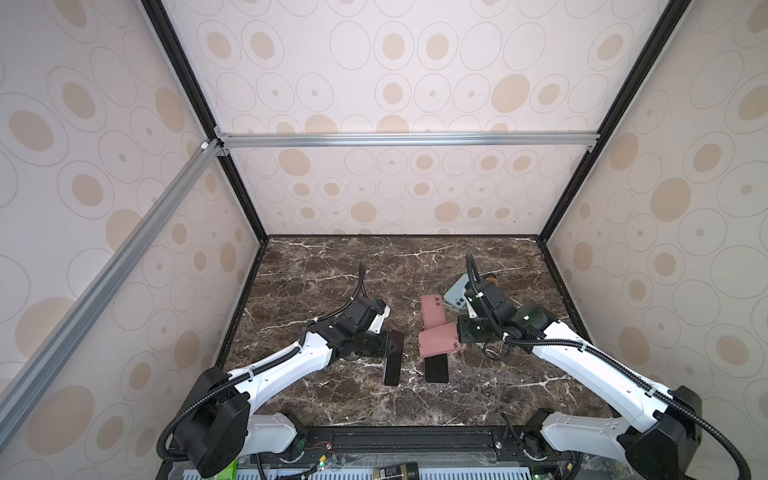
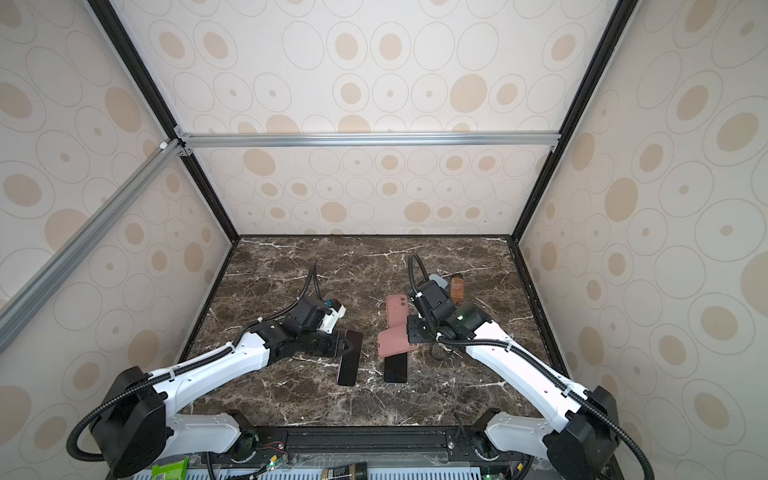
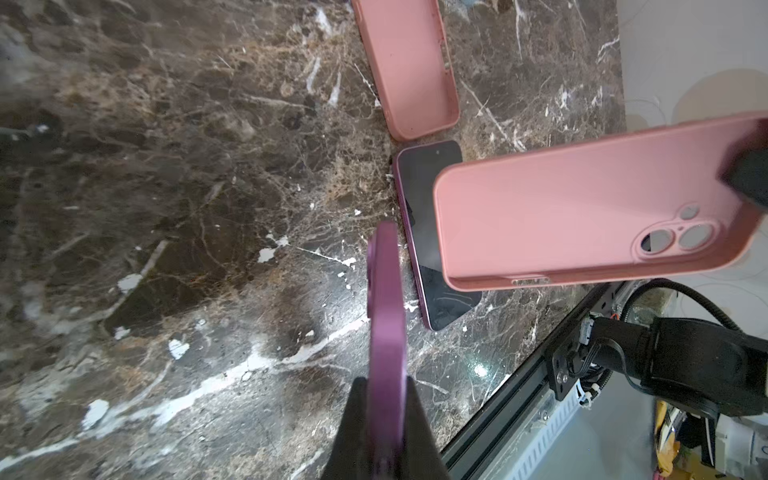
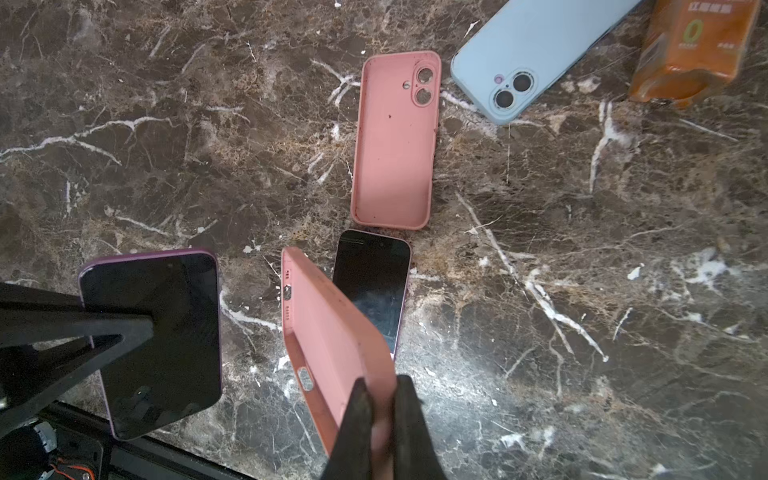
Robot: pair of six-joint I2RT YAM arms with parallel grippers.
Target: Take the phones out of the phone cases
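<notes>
**Left claw** (image 3: 385, 399): clamped across the faces of a bare purple phone (image 4: 153, 332). The phone was held above the bench (image 4: 582, 291), to the robot-side left of the flat pink case (image 4: 395, 141).

**Right claw** (image 4: 380, 399): pinched shut on one end of a second pink case (image 3: 582, 208). This case was empty, tilted in the air on the flat case's robot side, and apart from the purple phone.

**Dark-screened phone** (image 4: 374, 286): lay face up, its end just beside the flat case's nearer end.

**Pale blue case** (image 4: 536, 54): lay right of the flat case, seemingly with a phone inside.

**Orange bottle** (image 4: 694, 45): lay further right of the flat case.
</notes>
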